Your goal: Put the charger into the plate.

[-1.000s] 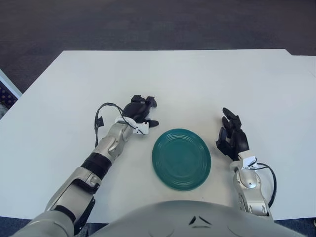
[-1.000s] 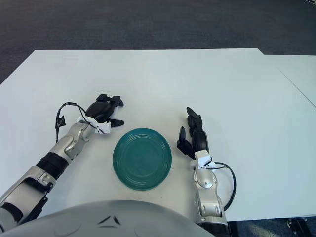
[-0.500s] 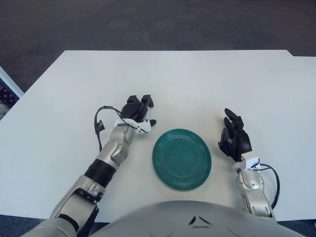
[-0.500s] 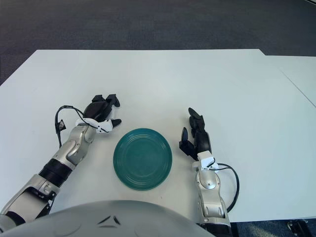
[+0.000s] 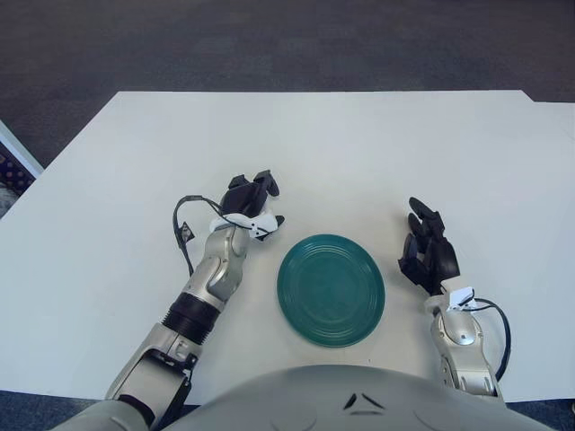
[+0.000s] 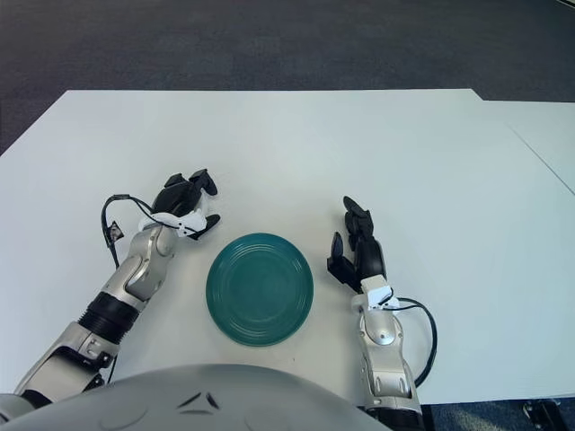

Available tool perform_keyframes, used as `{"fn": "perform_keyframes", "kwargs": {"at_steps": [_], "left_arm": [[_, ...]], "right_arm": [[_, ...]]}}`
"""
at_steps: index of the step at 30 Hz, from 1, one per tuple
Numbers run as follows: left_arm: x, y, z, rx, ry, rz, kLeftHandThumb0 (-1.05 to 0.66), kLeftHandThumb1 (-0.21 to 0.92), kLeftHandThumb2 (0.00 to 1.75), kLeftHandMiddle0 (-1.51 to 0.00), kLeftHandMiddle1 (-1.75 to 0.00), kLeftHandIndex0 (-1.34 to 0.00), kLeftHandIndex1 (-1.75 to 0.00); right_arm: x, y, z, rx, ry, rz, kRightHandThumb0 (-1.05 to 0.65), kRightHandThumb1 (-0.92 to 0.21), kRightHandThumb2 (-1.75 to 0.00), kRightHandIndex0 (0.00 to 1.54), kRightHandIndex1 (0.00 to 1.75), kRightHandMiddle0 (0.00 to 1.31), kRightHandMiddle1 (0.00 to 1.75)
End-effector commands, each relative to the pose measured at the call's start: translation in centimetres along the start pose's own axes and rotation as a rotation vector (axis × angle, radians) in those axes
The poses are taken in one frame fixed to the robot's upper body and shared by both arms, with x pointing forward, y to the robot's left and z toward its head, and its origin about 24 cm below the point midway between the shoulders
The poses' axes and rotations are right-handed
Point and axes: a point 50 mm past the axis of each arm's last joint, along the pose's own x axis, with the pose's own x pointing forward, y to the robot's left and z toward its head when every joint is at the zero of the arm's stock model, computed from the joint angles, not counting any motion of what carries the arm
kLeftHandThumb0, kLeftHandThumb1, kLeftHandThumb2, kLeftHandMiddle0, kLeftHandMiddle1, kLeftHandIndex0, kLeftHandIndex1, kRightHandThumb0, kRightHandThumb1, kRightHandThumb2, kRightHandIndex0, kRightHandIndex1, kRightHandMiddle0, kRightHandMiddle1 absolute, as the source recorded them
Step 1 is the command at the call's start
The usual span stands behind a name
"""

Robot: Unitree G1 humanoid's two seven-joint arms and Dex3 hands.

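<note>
Swung the left forearm closer to upright within the last second, elbow drawn in toward the body, yet carried the black three-fingered left hand [image 5: 249, 199] hardly any nearer the goal. Judged from that: a lift and reorientation with the load, not the transfer itself. Still to do: travel right and toward the body, then release.

Found the small white block-shaped charger [image 5: 263, 227] just off the upper left rim of the round teal plate [image 5: 331, 289], near it but not over it, tucked at the underside of the left hand. Looked pinched there between the thumb and the two curled fingers [image 5: 260, 184], bunched close rather than spread; could not tell the exact contact, nor whether lifted clear of the flat white table [image 5: 359, 153]. Noted a thin black cable [image 5: 184, 229] looping beside the left wrist.

Saw nothing in the plate. Left the black right hand [image 5: 428, 251] idle just right of the plate, fingers extended upward and loosely apart, gripping nothing.
</note>
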Motion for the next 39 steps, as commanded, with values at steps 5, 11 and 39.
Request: {"fn": "perform_keyframes", "kwargs": {"at_steps": [5,11,39], "left_arm": [[-0.7,-1.2,-1.0,-0.027,0.036,-0.023,-0.45,0.36,1.26,-1.09,-1.75,-0.57,-1.75],[-0.9,-1.0,-0.8,-0.034,0.019,-0.005,-0.44,0.41,1.19,-1.06,-1.75,-0.53,-1.75],[-5.1,6.6,5.9,0.018,-0.343,0.200,-0.44,0.41,1.19,-1.06,-1.75,-0.53,-1.75]], "right_arm": [[-0.5,-0.1,-0.8,0.025,0.064,-0.009,-0.67,-0.92,-0.91,0.26,0.01,0.00,0.58],[-0.6,0.0,-0.7,0.014,0.068,-0.013,-0.68,-0.92,-0.91,0.26,0.01,0.00,0.57],[-1.2,1.0,0.0,0.029,0.095,-0.039,-0.70,-0.92,-0.91,0.27,0.00,0.00,0.58]]}}
